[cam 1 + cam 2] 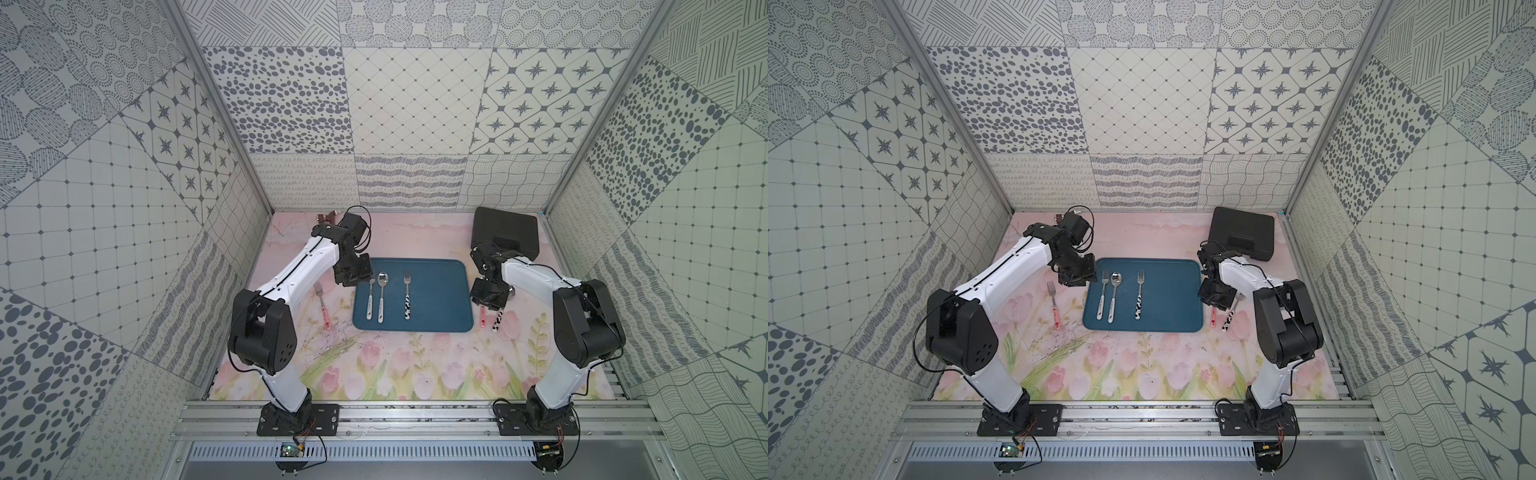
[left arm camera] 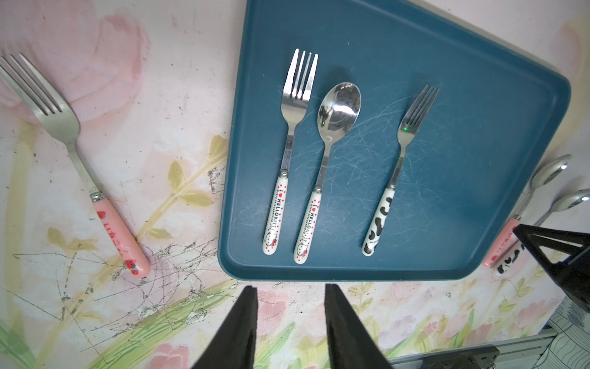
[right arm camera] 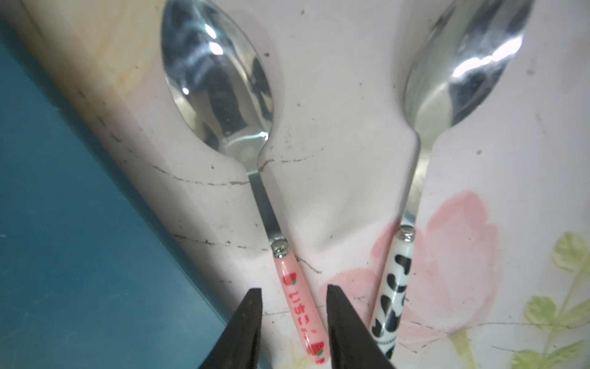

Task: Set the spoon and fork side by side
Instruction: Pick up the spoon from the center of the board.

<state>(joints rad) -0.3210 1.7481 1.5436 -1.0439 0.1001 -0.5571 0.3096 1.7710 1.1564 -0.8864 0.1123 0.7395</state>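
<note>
On the blue tray [image 1: 436,307] lie a Hello Kitty fork [image 2: 289,153] and a Hello Kitty spoon [image 2: 329,153] close together and parallel, with a cow-pattern fork [image 2: 396,169] further right. My left gripper [image 2: 291,287] is open and empty, hovering by the tray's left edge [image 1: 353,276]. Off the tray's right edge lie a pink strawberry spoon [image 3: 223,96] and a cow-pattern spoon [image 3: 447,80]. My right gripper [image 3: 293,287] is open low over them, its fingers astride the pink handle without closing on it.
A pink strawberry fork [image 1: 323,305] lies on the floral mat left of the tray. A black case [image 1: 505,230] sits at the back right, behind the right arm. Patterned walls close in three sides.
</note>
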